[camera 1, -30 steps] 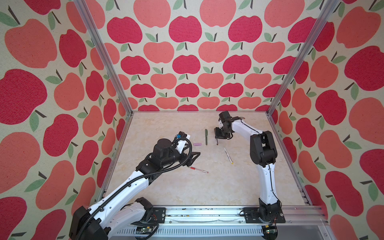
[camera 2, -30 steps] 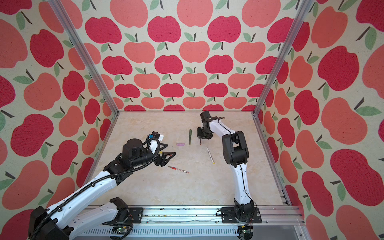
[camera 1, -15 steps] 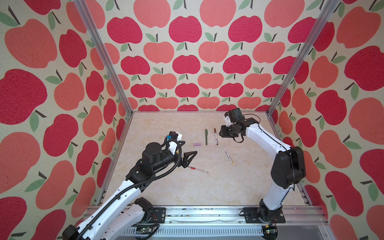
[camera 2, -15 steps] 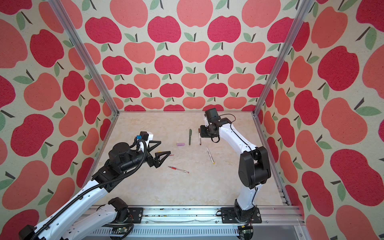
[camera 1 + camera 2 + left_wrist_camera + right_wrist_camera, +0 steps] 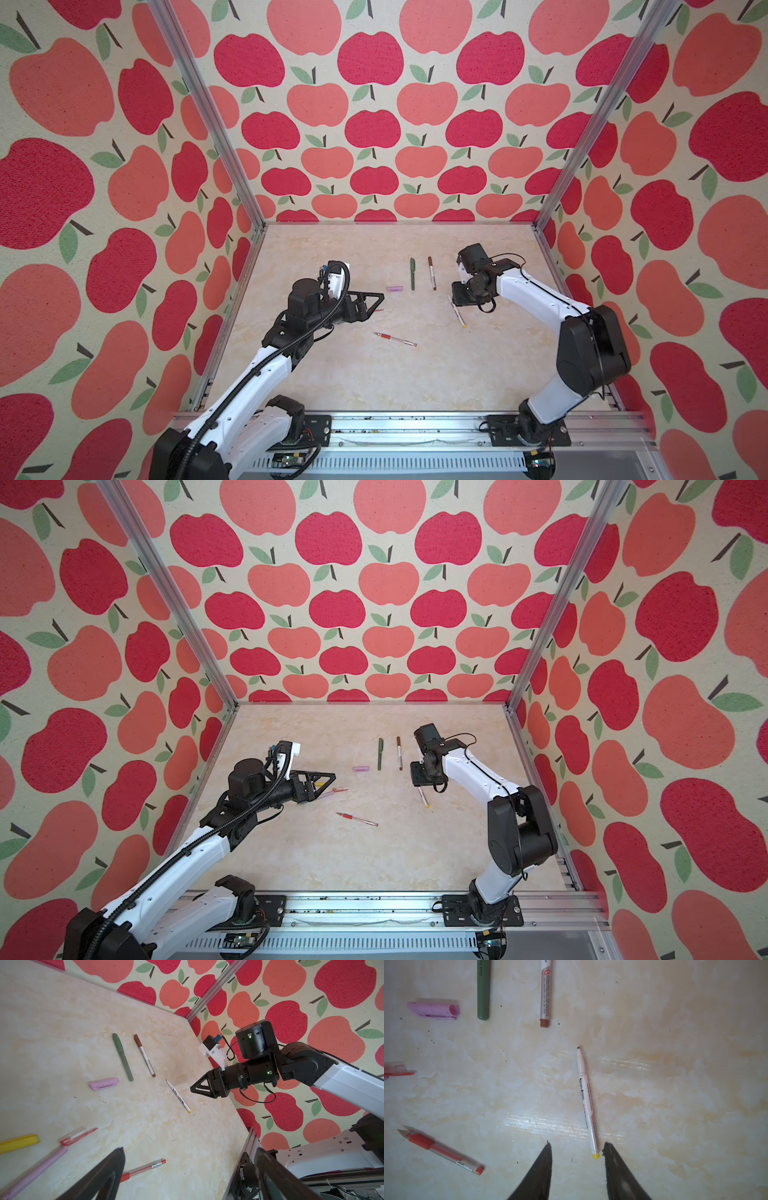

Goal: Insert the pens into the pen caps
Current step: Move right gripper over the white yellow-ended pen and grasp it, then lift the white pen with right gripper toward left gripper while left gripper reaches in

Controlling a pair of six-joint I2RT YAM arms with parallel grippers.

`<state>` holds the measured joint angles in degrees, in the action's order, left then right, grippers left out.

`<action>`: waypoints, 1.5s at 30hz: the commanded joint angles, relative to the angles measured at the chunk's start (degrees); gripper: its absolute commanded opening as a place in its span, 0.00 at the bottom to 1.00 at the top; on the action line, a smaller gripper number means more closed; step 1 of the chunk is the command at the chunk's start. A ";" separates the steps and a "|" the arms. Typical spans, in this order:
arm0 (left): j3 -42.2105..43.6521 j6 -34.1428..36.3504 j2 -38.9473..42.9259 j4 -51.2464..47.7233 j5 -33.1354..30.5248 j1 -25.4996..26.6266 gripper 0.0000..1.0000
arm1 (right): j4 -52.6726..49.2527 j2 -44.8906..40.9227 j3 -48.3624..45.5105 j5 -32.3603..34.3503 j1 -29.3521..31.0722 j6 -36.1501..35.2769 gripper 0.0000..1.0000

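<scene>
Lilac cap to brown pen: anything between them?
Only the green pen, lying parallel to the brown pen, beside the lilac cap; shows in both top views.

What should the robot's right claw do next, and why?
Probably lower the right claw and close it on the white-and-yellow pen. Its jaws stand open, the pen's yellow end shows between them in the right wrist view, and the pen's dark tip is bare, with no cap on it yet.
</scene>
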<state>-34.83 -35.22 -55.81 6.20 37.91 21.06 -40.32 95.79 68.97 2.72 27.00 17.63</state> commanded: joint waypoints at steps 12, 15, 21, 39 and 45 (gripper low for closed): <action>-0.25 -3.40 0.30 -1.19 2.37 -0.67 0.99 | 3.57 11.32 0.50 2.19 -0.08 -1.59 0.33; -0.15 -3.55 -0.11 -0.75 2.42 -0.67 0.99 | 3.92 12.11 0.41 1.86 -0.14 -1.47 0.29; -0.33 -3.80 -0.48 -0.35 2.26 -0.91 0.99 | 4.36 14.22 0.35 2.15 -0.11 -1.02 0.21; -2.86 2.15 1.50 -4.58 7.84 -1.46 1.00 | 6.86 0.28 -1.88 -5.20 -0.44 4.63 0.07; -3.20 3.37 2.83 -2.68 14.21 -1.11 0.96 | 20.53 -12.69 -6.44 -23.28 1.18 12.29 0.09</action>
<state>-36.42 -33.63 -53.65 2.52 47.05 19.90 -27.94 87.31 64.64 -9.72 27.11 24.25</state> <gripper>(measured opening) 0.965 0.123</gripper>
